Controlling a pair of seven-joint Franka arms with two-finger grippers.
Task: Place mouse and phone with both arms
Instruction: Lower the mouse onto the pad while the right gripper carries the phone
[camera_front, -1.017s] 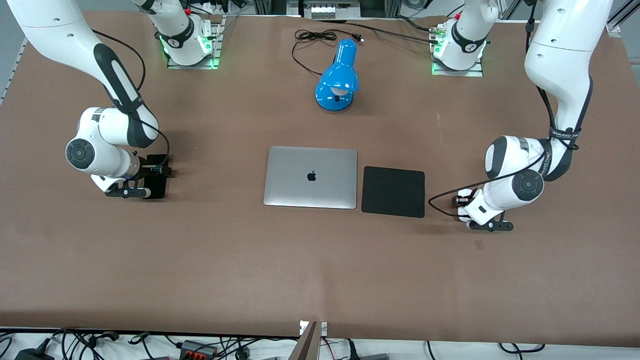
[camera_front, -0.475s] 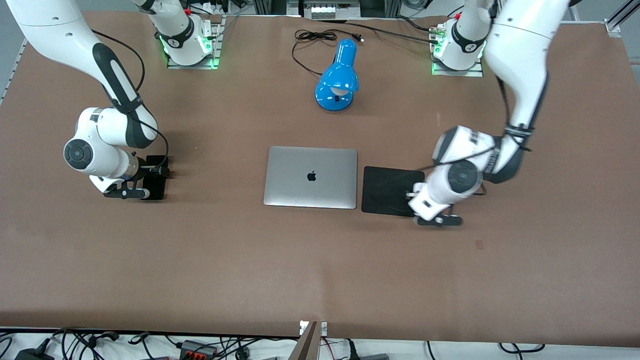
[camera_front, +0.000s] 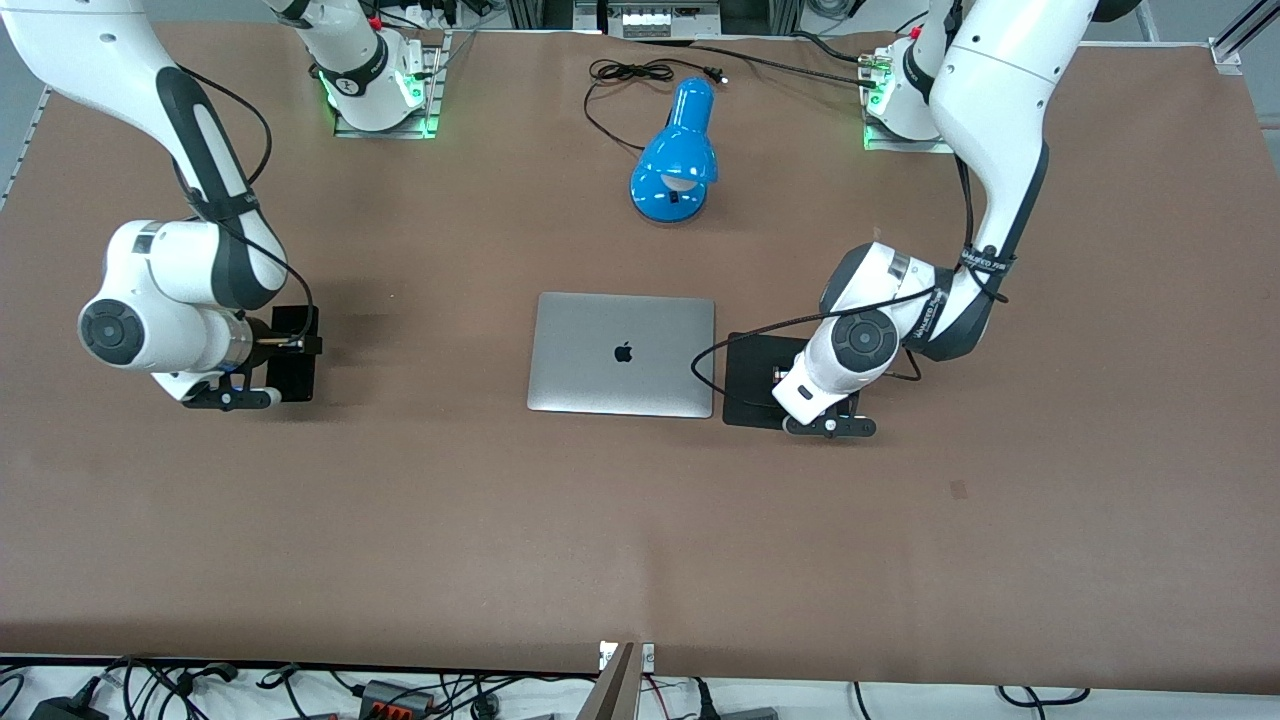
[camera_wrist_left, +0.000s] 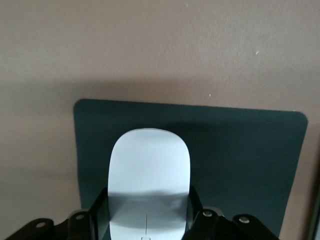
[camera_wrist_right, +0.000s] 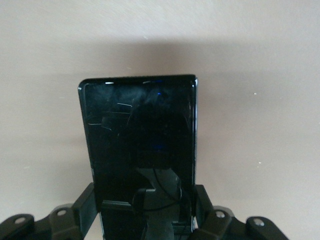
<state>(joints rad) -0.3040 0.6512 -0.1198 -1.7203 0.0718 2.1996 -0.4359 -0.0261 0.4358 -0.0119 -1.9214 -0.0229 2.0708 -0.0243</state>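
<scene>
My left gripper is shut on the white mouse, with a finger on each side, and holds it over the black square pad. In the front view this gripper sits over the pad beside the laptop; the wrist hides the mouse there. My right gripper is shut on the black phone and holds it low over bare table. In the front view the phone and right gripper are toward the right arm's end of the table.
A closed silver laptop lies mid-table, just short of the pad's edge. A blue desk lamp with a black cord lies farther from the front camera, between the two arm bases.
My left arm has swung with the mouse from bare table beside the pad to over the pad. My right arm has shifted the phone slightly away from the laptop.
</scene>
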